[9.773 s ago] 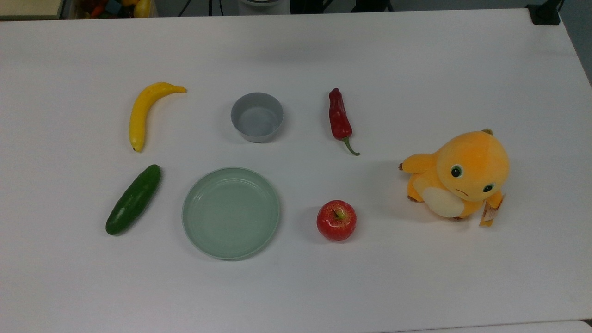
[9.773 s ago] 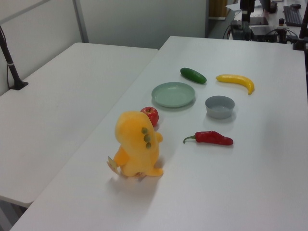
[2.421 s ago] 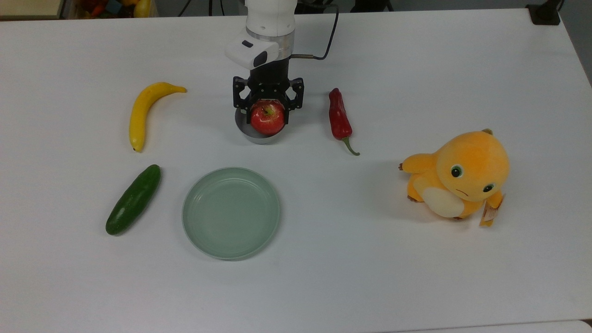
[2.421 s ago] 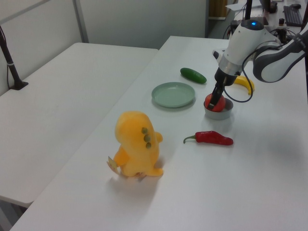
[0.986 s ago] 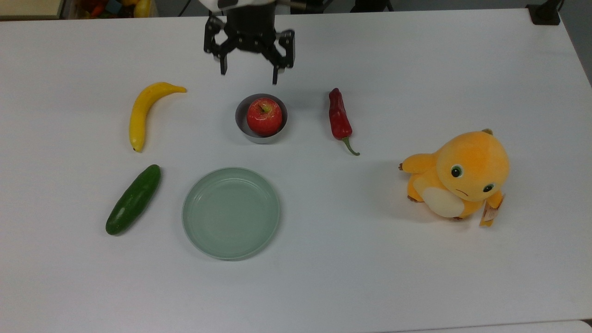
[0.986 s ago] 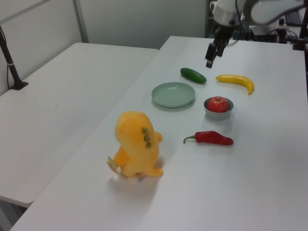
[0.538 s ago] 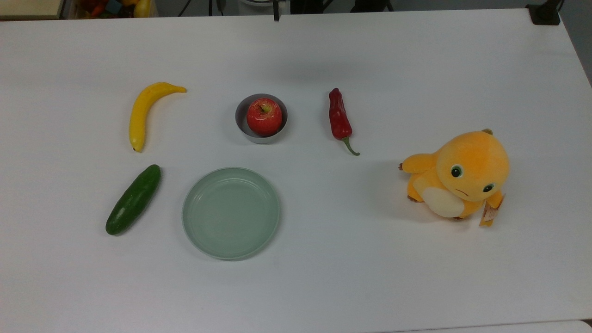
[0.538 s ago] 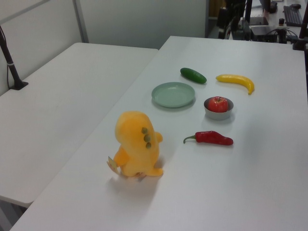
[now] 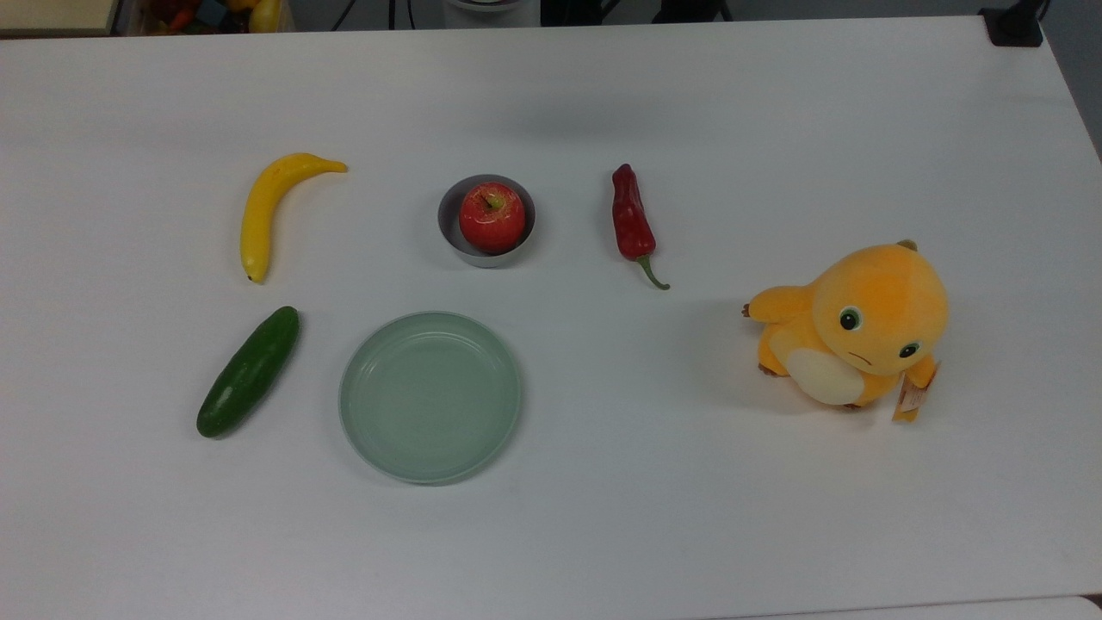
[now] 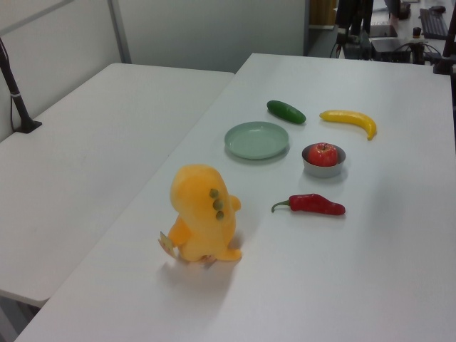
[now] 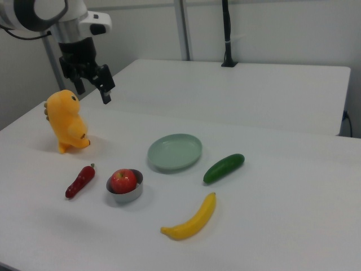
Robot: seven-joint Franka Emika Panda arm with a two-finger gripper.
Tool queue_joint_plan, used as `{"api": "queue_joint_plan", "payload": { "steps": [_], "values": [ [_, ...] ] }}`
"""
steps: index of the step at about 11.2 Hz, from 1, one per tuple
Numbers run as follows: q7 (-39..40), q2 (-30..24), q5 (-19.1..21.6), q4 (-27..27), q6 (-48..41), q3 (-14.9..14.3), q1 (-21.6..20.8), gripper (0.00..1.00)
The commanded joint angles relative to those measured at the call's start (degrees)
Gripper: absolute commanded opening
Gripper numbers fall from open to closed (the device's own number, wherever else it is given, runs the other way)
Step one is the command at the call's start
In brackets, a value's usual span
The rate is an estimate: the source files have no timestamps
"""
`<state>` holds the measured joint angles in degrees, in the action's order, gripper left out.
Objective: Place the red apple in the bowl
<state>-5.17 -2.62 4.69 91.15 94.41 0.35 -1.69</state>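
Red apple [image 9: 492,216]: seated stem-up inside the grey bowl [image 9: 453,232], mid-table toward the top view's far edge. Gripper [image 11: 92,84]: raised high above the table [image 9: 689,517] in the right view, fingers apart, holding nothing. Chili pepper [image 9: 632,222]: just beside the bowl, apart from it.
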Motion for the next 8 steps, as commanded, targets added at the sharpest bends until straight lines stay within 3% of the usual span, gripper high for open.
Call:
{"api": "queue_joint_plan", "payload": {
  "steps": [1, 8],
  "values": [
    [6.13, 0.25, 1.55, 2.01, 3.24, -0.88, -0.24, 1.00],
    [5.78, 0.52, 1.55, 2.01, 3.15, -0.79, -0.86, 1.00]
  ]
}}
